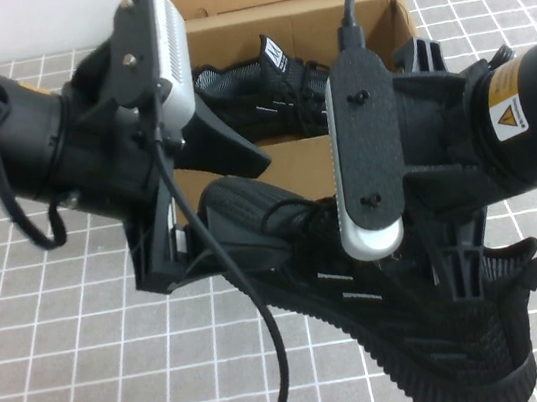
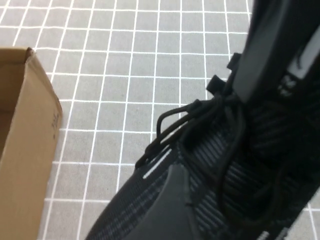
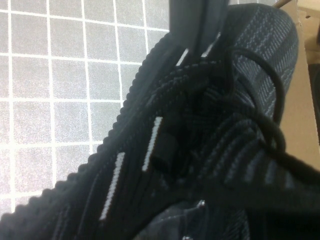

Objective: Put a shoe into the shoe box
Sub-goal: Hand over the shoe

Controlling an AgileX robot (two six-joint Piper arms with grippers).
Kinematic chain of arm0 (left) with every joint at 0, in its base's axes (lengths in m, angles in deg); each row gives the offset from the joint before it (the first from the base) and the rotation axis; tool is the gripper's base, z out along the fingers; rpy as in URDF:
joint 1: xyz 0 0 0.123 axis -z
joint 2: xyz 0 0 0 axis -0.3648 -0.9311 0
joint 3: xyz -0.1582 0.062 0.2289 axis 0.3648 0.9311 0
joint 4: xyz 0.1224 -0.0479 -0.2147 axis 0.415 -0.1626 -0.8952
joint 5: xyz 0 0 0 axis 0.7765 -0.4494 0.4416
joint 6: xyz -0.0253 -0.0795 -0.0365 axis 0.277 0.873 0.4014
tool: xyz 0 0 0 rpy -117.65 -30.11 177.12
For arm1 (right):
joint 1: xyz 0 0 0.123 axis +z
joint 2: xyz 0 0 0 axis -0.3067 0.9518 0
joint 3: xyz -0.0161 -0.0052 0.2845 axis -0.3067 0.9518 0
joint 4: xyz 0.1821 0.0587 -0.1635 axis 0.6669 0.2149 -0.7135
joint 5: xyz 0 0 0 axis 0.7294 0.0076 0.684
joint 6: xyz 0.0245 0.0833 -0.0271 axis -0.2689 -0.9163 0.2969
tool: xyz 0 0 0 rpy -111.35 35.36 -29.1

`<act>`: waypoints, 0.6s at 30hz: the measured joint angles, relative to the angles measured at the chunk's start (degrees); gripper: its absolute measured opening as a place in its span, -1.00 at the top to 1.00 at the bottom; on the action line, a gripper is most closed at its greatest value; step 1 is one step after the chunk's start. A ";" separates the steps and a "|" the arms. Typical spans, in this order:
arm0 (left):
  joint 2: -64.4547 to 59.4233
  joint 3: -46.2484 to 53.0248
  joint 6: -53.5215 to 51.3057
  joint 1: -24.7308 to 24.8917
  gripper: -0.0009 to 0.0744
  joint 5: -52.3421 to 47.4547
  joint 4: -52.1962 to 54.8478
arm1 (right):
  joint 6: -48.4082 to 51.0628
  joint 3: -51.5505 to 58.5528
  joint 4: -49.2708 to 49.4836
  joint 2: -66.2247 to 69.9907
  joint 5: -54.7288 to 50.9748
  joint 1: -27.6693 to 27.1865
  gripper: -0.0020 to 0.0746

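The shoe is a black knit sneaker with silvery side stripes, held up in front of the shoe box, toe toward the box. My left gripper is shut on its toe end. My right gripper is shut on its laces. In the left wrist view the shoe fills the lower right, with the shoe box's wall to one side. In the right wrist view the shoe fills most of the frame, with the shoe box at the edge. The box's lid stands open at the back.
The matching shoe with the white-logo tongue tag lies inside the box. The table is covered by a grey cloth with a white grid. A black cable hangs from my left arm over the front of the table.
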 joint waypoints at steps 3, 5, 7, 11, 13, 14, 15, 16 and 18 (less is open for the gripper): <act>-1.67 0.00 -1.81 0.00 -0.64 0.00 -0.88 | 0.00 0.00 0.00 0.00 0.00 0.00 0.96; -2.63 0.00 -2.46 0.00 -0.64 0.00 -1.02 | 0.00 0.00 0.00 0.00 0.00 0.00 0.96; -3.40 0.00 -3.40 0.00 -0.64 0.00 -1.32 | 0.00 0.00 0.00 0.00 0.00 0.00 0.96; -4.43 0.00 -5.74 0.00 -0.64 0.10 -4.16 | 0.00 0.00 0.00 0.00 0.00 0.00 0.96; -4.43 0.00 -7.01 0.00 -0.64 0.10 -5.42 | 0.00 0.00 0.00 0.00 0.00 0.00 0.96; -4.43 0.00 -7.57 0.00 -0.64 0.10 -5.83 | 0.00 0.00 0.00 0.00 0.00 0.00 0.96; -4.43 0.00 -8.01 0.00 -0.64 0.10 -6.09 | 0.00 0.00 0.00 0.00 0.00 0.00 0.96; -4.43 0.00 -8.45 0.00 -0.64 0.10 -6.22 | 0.00 0.00 0.00 0.00 0.00 0.00 0.96; -4.43 0.00 -8.75 0.00 -0.64 0.10 -6.21 | 0.00 0.00 0.00 0.00 0.00 0.00 0.96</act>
